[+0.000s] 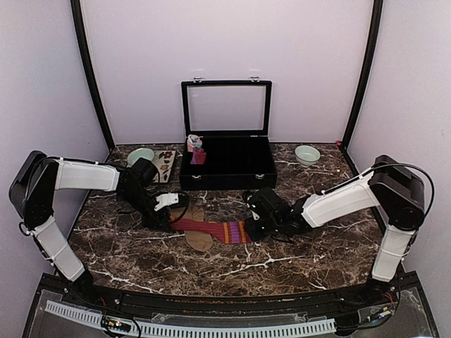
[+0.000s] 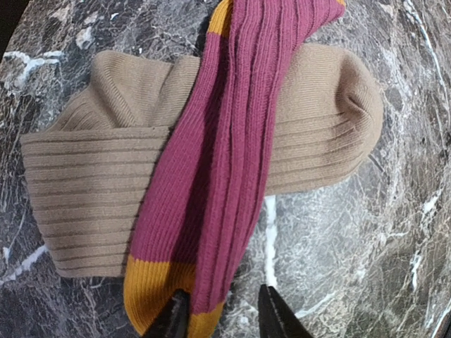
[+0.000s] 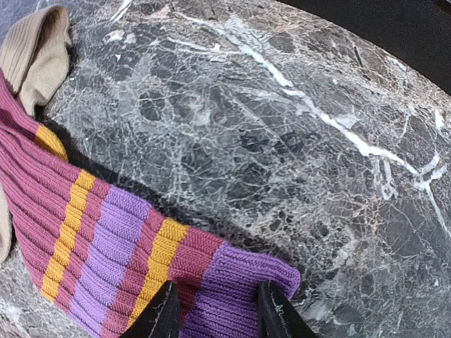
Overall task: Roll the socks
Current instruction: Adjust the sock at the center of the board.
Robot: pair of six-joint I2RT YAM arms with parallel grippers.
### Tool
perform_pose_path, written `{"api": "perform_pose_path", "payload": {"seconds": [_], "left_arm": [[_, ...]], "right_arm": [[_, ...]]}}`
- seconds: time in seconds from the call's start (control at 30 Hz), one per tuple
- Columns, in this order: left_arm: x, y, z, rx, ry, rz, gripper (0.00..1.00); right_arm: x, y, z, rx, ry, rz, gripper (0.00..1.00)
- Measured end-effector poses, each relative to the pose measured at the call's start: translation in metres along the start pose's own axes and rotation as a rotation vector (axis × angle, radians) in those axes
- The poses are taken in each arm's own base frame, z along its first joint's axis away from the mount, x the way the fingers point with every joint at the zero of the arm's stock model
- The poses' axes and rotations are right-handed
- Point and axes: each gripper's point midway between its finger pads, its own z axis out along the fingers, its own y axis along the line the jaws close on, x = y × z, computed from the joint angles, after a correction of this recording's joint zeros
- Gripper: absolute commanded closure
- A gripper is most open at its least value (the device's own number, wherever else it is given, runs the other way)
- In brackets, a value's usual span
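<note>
- Centre of the table (image 1: 296, 260) is taken up by the red sock (image 2: 225, 141) and the tan sock (image 2: 91, 197), which are laid crossed, just near of the case (image 1: 225, 182).
- The red sock is stretched from left to right over the tan sock, which is laid from near to far beneath it; the two are touching.
- The orange toe (image 2: 151, 289) is turned to the left, and the purple-and-orange striped cuff (image 3: 239, 278) to the right.
- The left gripper (image 2: 222, 292) is set low at the toe end. Its fingers are held a narrow way apart, one over the orange fabric and the other over bare marble just beside the sock's edge. The toe is not yet pinched.
- The right gripper (image 3: 217, 289) is set low at the cuff end. Its fingers are likewise held a narrow way apart, with the purple edge of the cuff lying flat between them. The cuff is not yet pinched.
- The case is placed at the far middle with its lid raised; a pink and blue bundle (image 1: 196, 149) is seen in its far left corner.
- One bowl (image 1: 139, 155) is placed far left and a second bowl (image 1: 307, 155) far right.
- A tray (image 1: 167, 167) is placed between the left bowl and the case.
</note>
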Motion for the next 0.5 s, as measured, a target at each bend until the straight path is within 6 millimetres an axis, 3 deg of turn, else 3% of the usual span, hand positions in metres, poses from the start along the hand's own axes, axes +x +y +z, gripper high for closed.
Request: {"api": "perform_pose_path", "payload": {"seconds": [0.23, 0.5], "left_arm": [[-0.011, 0.001, 0.002, -0.017, -0.003, 0.030, 0.91], [-0.065, 0.020, -0.021, -0.085, -0.086, 0.102, 1.00]], "right_arm": [[0.001, -0.001, 0.000, -0.016, -0.034, 0.051, 0.70], [0.019, 0.003, -0.012, 0.021, -0.051, 0.111, 0.80]]}}
